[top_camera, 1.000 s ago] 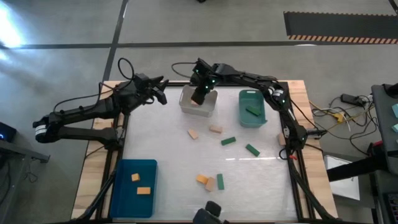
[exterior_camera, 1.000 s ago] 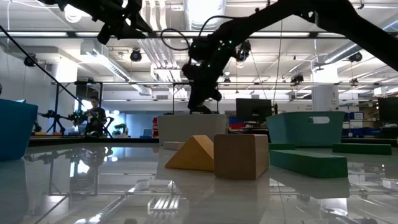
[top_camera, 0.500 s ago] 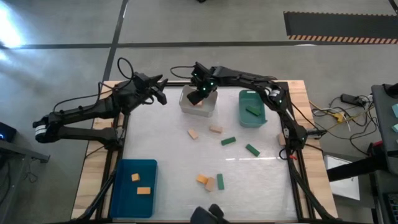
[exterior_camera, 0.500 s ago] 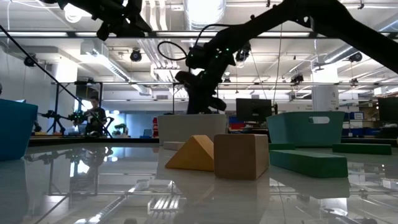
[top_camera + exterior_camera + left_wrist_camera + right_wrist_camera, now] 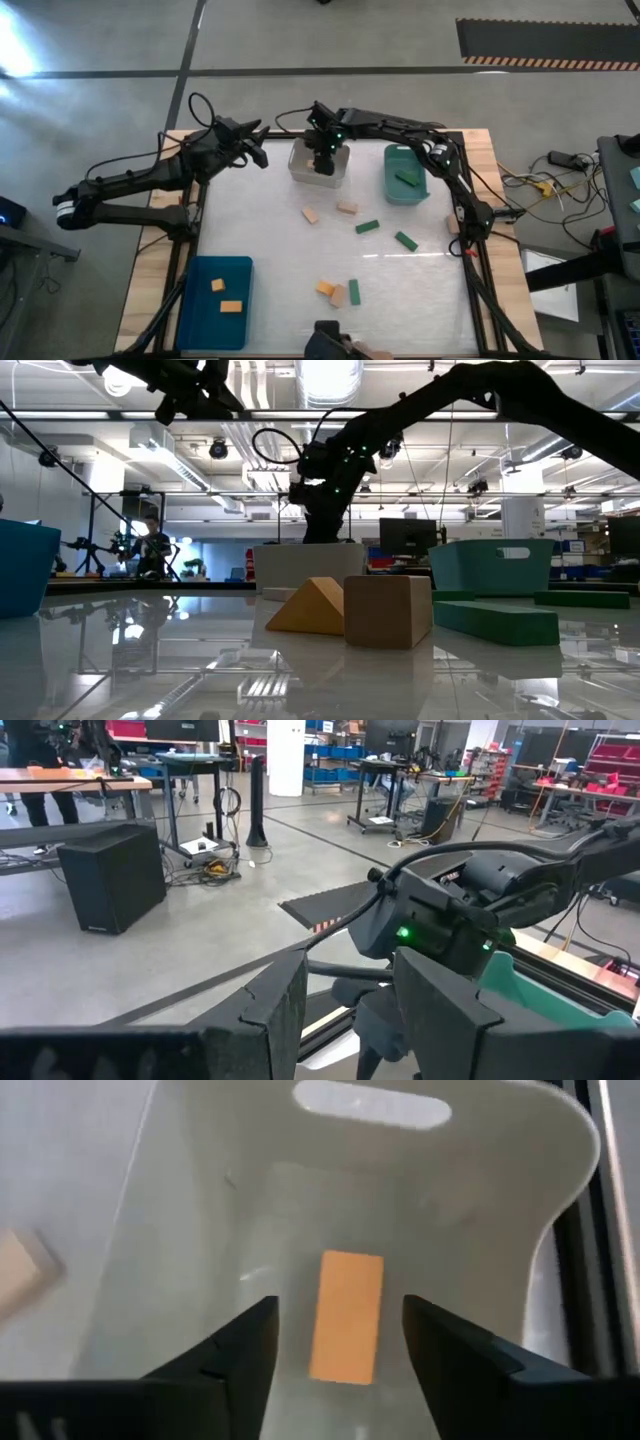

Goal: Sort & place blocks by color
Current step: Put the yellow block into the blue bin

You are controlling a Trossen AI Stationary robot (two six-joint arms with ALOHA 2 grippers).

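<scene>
My right gripper [image 5: 322,160] hangs open over the clear bin [image 5: 300,168] at the table's far side, pointing slantwise down into it. An orange-tan bar [image 5: 348,1316] lies flat on the bin's floor, beyond and between the open fingers [image 5: 240,1350], apart from them. Loose blocks lie on the table: two tan ones [image 5: 311,215] [image 5: 347,208], two green bars [image 5: 367,227] [image 5: 405,240], and near the front an orange [image 5: 325,288], a tan [image 5: 338,296] and a green one [image 5: 354,292]. My left gripper [image 5: 258,152] waits open and level at the far left, holding nothing.
A green bin [image 5: 388,180] holding a green block stands right of the clear bin. A blue bin [image 5: 200,310] with two orange blocks sits at the near left. In the low view the front blocks [image 5: 388,610] loom large. A person stands in the room beyond.
My right gripper has sunk a little toward the clear bin and rolled about its own pointing line. Its fingers now stand apart, and the bar lies on the bin's floor.
</scene>
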